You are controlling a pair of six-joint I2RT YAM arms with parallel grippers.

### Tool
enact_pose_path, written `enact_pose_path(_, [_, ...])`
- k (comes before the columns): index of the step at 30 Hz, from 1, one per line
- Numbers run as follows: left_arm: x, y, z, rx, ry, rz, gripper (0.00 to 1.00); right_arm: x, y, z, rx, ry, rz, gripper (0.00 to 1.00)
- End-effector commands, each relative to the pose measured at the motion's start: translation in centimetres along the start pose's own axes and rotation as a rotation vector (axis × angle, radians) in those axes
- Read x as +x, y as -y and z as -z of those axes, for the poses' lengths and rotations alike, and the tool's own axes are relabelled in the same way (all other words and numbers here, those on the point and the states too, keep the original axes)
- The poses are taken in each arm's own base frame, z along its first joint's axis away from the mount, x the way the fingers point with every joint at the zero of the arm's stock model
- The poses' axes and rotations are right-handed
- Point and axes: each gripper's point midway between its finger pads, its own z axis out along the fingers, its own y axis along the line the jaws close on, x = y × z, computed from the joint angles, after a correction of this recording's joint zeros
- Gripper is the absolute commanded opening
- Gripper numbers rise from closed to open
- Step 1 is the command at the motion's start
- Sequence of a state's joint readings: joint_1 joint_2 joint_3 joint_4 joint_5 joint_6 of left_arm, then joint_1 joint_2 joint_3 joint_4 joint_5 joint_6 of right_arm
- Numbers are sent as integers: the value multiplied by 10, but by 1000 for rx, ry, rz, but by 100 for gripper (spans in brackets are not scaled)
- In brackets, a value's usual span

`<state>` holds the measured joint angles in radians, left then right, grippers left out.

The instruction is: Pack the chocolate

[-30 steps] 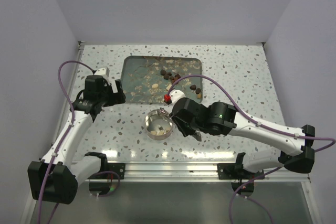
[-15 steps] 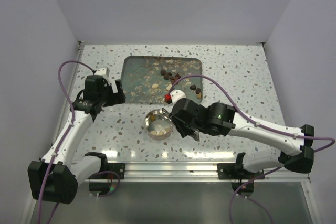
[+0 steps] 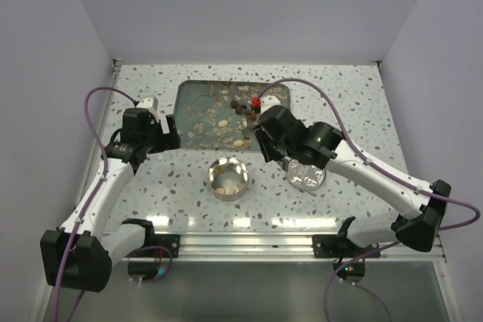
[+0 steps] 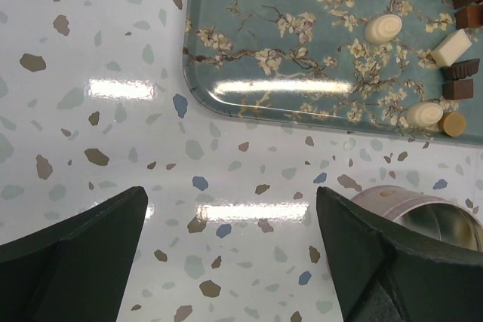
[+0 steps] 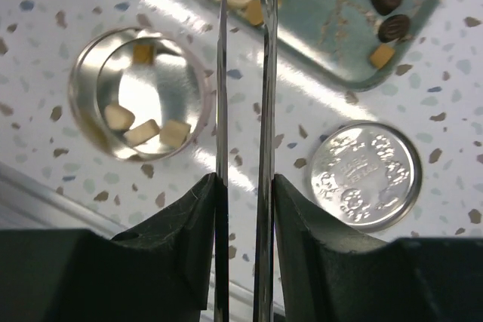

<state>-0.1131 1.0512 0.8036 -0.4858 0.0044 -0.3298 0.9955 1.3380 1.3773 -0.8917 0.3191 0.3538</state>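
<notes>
Chocolate pieces point(image 3: 240, 107), dark, tan and cream, lie on the blue floral tray point(image 3: 200, 107). Some cream and tan pieces point(image 5: 143, 132) sit inside the open round tin point(image 3: 228, 179). My right gripper point(image 3: 264, 122) hovers over the tray's right part, shut on thin metal tweezers point(image 5: 264, 73). The two blades stand slightly apart with nothing visible between them, and their tips run out of the right wrist view. My left gripper point(image 4: 232, 201) hangs open over bare tabletop, left of the tray's near corner, with the tin point(image 4: 423, 216) to its right.
The tin's embossed silver lid point(image 3: 305, 175) lies flat on the table right of the tin. Walls close in the table on three sides. A metal rail runs along the near edge by the arm bases.
My right arm has swung from beside the tin back to the tray's right part, uncovering the lid. The left arm has not moved.
</notes>
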Motion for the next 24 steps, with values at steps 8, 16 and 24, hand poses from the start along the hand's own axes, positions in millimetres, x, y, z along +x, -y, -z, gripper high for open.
enact_pose_path(8, [-27, 4, -3, 8, 54, -20, 100, -26, 50, -49, 60, 21, -16, 39])
enact_pose_path(16, [-24, 4, -10, 5, 43, -12, 100, -3, 44, -79, 44, -47, -31, 42])
enact_pose_path(24, [-24, 5, -16, 8, 41, 0, 100, 5, 42, -95, 46, -74, -16, 43])
